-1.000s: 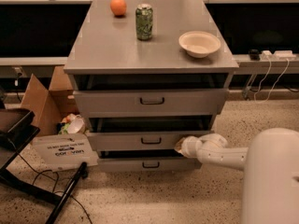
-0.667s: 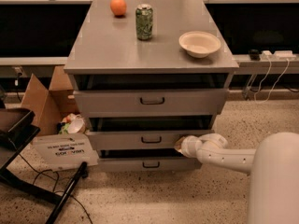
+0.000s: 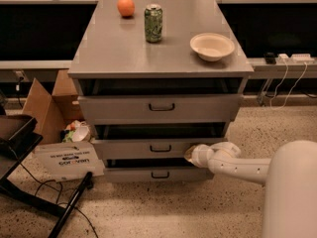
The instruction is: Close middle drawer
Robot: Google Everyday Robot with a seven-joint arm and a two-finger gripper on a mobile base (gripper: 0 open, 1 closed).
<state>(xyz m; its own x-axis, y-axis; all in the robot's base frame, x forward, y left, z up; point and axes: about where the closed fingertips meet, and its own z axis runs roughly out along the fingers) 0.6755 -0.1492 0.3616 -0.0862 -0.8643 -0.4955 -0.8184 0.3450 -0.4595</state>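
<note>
The grey, low-fronted middle drawer (image 3: 128, 148), dark handle (image 3: 160, 148) at centre, stands slightly open, gripper (image 3: 191, 154) at its front's right.

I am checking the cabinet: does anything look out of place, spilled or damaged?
Nothing is spilled or damaged. The middle drawer stands out from the cabinet, with a dark gap above it; the gripper is at the right part of its front. The top drawer also stands out.

Lab-like workroom: speckled floor (image 3: 148, 212), grey metal drawer cabinet (image 3: 114, 48) at centre, dark benches (image 3: 39, 29) behind, cables (image 3: 292, 83) right, cardboard box (image 3: 44, 108) left. The gripper (image 3: 190, 154) is at the middle drawer (image 3: 133, 148) front.
</note>
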